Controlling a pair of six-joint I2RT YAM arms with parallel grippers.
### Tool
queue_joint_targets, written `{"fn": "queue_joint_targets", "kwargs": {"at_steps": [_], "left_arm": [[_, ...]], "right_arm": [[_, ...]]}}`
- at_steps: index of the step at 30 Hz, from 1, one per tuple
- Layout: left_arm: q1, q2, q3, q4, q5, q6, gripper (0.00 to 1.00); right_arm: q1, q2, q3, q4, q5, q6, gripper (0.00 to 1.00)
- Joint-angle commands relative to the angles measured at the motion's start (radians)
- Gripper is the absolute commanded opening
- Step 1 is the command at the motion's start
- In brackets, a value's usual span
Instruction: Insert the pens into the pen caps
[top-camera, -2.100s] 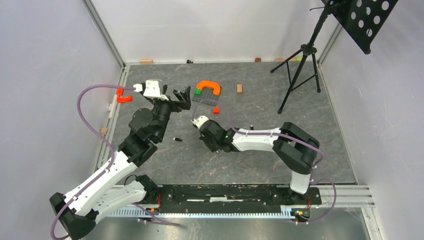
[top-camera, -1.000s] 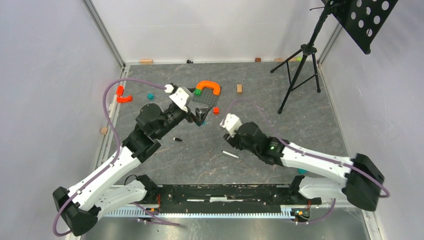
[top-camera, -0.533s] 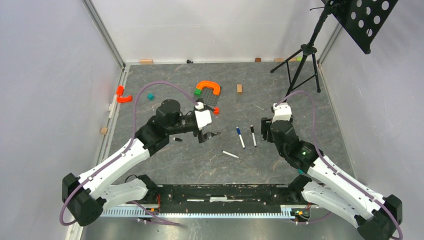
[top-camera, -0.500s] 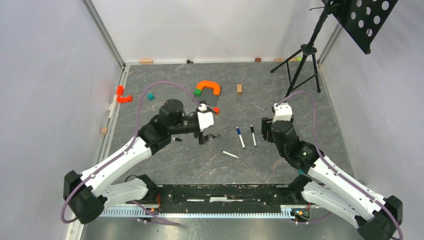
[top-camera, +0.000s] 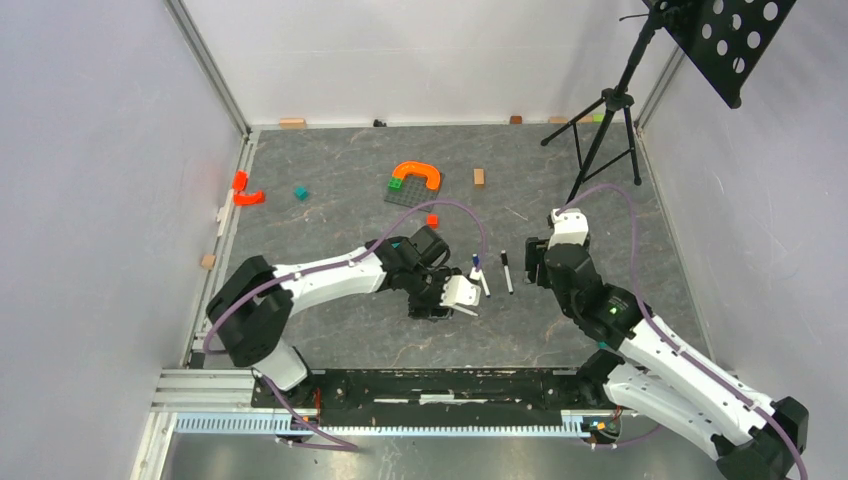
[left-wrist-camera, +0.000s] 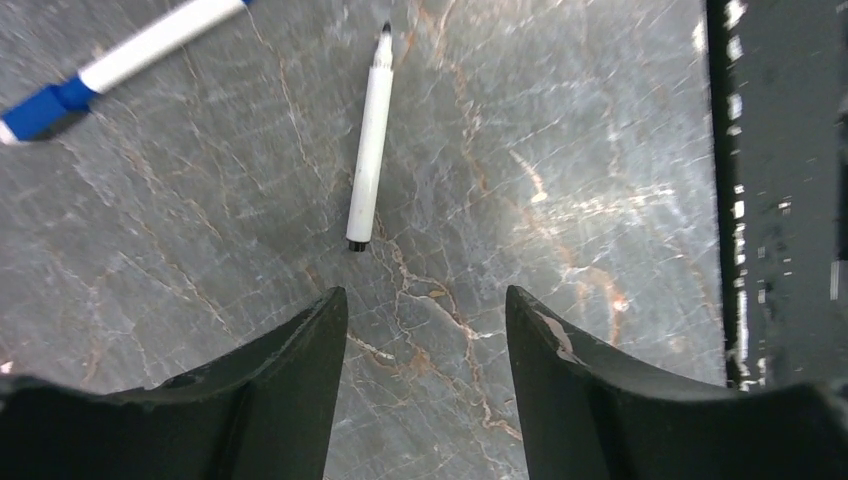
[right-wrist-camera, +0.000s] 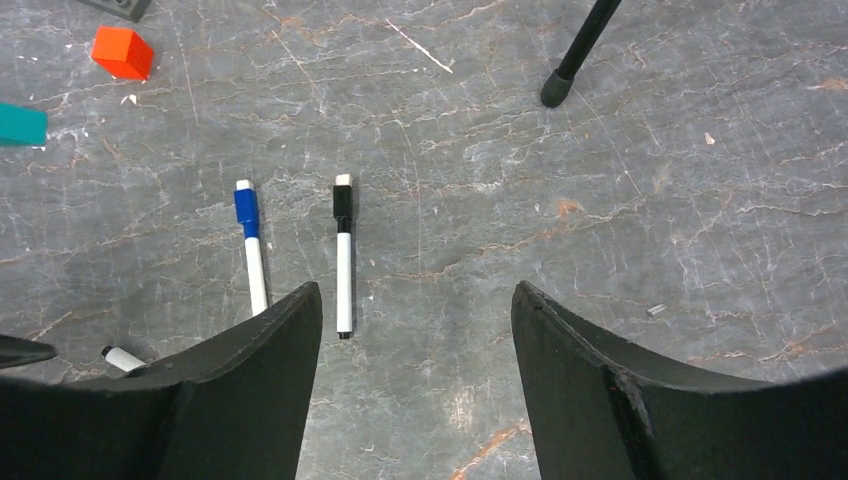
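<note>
Judging by the layout, about two thirds done; one pen left to cap; nearest, at the left gripper (left-wrist-camera: 425, 305): jaws spread wide, gripping nothing, poised just short of the uncapped pen (left-wrist-camera: 366, 140); a slim, smooth white plastic barrel, round in section, blunt at the butt, narrowing to a dark tip, lying flat and loose on the tabletop (left-wrist-camera: 560, 150); likely to roll if nudged sideways; no matching cap to be seen in any view, possibly hidden under the arm, cannot tell.

Just beyond, side by side but apart: the blue-capped pen (right-wrist-camera: 252, 265) with its blue cap (right-wrist-camera: 245, 210) on the far end, and the black-capped pen (right-wrist-camera: 343, 280) with its black cap (right-wrist-camera: 343, 208) likewise; both seemingly pushed home, though too small to confirm the seating; off to the right, the right gripper (right-wrist-camera: 415, 295): also wide open and empty, held above the surface near the black-capped pen.

Grey stone-patterned tabletop throughout, veined, matt, hard-looking; farther out: a glossy red cube (right-wrist-camera: 122, 52), a teal brick (right-wrist-camera: 20, 124), a rounded black tripod foot (right-wrist-camera: 556, 92), an orange arch (top-camera: 417, 173) of moulded plastic, a small wooden block (top-camera: 479, 177).
</note>
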Motion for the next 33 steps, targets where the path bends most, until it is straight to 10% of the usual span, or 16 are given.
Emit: {"fn": "queue_joint_targets", "kwargs": {"at_steps": [1, 33], "left_arm": [[-0.008, 0.076, 0.057, -0.015, -0.083, 0.07, 0.64], [-0.025, 0.284, 0.103, 0.035, -0.083, 0.049, 0.36]], "right_arm": [[-0.004, -0.037, -0.005, -0.006, 0.0, 0.015, 0.73], [-0.003, -0.238, 0.024, -0.108, 0.093, 0.026, 0.73]]}}
